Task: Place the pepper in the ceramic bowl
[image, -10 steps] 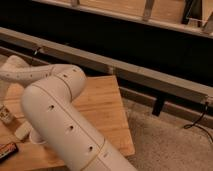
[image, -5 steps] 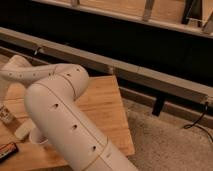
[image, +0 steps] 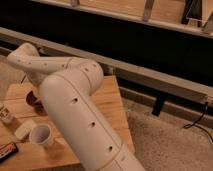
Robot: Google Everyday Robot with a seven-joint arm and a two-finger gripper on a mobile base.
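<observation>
The ceramic bowl (image: 33, 98), dark maroon, sits on the wooden table (image: 112, 107) at the left, mostly hidden behind my white arm (image: 75, 110). The arm reaches from the bottom of the view up to an elbow (image: 23, 54) at the left and bends back down towards the bowl. My gripper is hidden behind the arm, somewhere near the bowl. The pepper is hidden.
A white cup (image: 41, 135) stands in front of the bowl, with a pale flat object (image: 24, 129) beside it. A small jar-like item (image: 5, 114) and a dark snack bar (image: 7, 148) lie at the left edge. A dark wall and rail run behind the table.
The arm's big link has shifted slightly to the right. The things on the table have not moved.
</observation>
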